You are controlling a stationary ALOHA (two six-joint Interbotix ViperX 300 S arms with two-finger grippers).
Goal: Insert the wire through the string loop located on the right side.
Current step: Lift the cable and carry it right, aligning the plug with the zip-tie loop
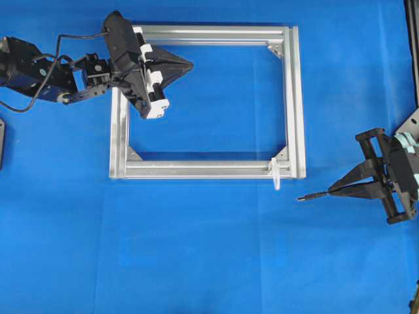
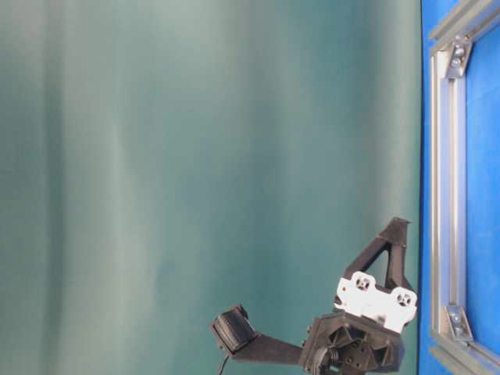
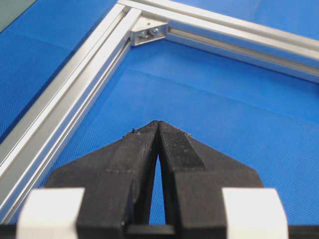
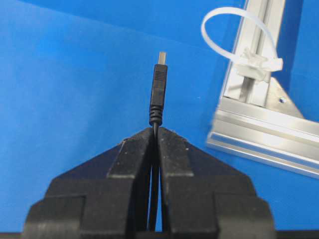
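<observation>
We have the wire (image 4: pixel 158 94) clamped in our right claw (image 1: pixel 340 188), plug pointing past the frame (image 1: pixel 296 98) but well clear of the string loop (image 1: pixel 276 175). Threading not yet begun. Left claw (image 1: pixel 184 65) clenched, empty, over the frame's far corner.
</observation>
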